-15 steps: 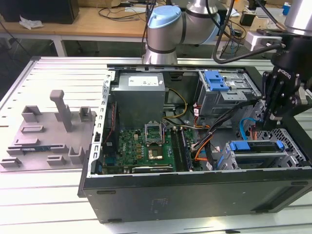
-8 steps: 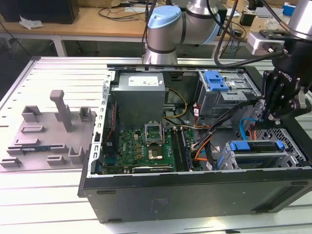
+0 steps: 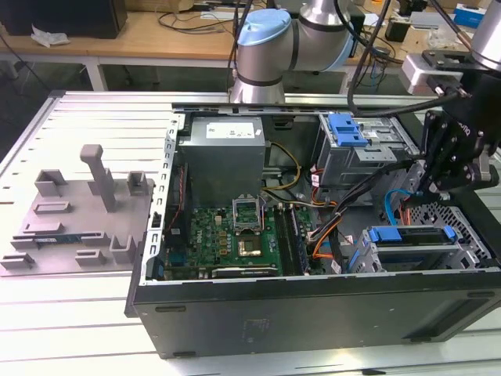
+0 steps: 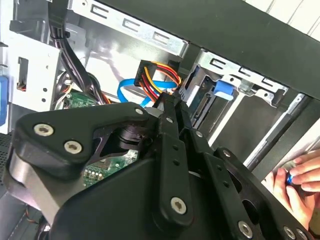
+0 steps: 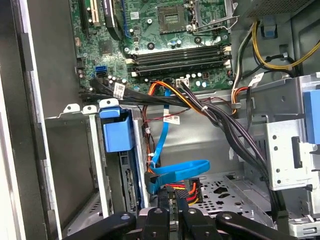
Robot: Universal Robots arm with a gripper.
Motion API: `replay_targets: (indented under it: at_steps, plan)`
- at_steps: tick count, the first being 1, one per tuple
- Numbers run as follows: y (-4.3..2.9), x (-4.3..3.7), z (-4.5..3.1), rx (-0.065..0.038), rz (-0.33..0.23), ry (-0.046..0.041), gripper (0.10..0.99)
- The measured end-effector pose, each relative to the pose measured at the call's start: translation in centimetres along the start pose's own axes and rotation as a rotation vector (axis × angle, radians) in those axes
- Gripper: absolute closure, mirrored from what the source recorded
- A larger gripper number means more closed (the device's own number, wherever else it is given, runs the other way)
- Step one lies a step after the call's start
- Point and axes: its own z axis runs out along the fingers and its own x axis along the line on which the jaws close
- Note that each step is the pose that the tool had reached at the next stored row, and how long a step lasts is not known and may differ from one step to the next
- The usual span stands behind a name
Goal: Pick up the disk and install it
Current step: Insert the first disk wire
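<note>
The arm (image 3: 270, 47) reaches in from the far side of the counter (image 3: 78, 329) and bends down into the open computer case (image 3: 313, 313) at the exterior view's right. The gripper (image 3: 421, 188) points into the case's corner. In both wrist views its fingers (image 5: 164, 202) lie drawn together. Their tips are right at a bundle of connectors, a blue data cable (image 5: 180, 170) and a plug with red, yellow and black wires (image 4: 157, 75). Whether anything is pinched between them I cannot tell. The disk (image 3: 411, 243) is not in the gripper. It sits in the drive cage (image 5: 100, 170) at the near corner of the case, just beside the gripper, its blue carrier frame showing. Also inside the case are a grey power supply box (image 3: 223, 157), a green motherboard (image 3: 235, 235) and a second cage bearing a blue latch piece (image 3: 347, 129). In the second wrist view a person's hand (image 4: 297, 180) is outside the case wall, holding something small and blue.
</note>
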Motion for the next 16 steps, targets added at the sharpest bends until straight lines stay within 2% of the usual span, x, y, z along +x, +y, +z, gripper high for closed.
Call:
replay_targets:
  at_steps: [4, 7, 10, 12, 16]
  plan:
    - [0.0, 0.0, 0.0, 0.0, 0.0, 0.0008, 0.922]
    - [0.0, 0.01, 0.0, 0.002, -0.016, 0.0222, 0.922]
    - [-0.01, 0.09, -0.01, 0.003, -0.023, 0.0311, 0.922]
    - [-0.05, 0.3, -0.01, 0.004, -0.025, 0.0353, 0.922]
    - [-0.16, 1.22, 0.0, 0.004, -0.025, 0.0363, 0.922]
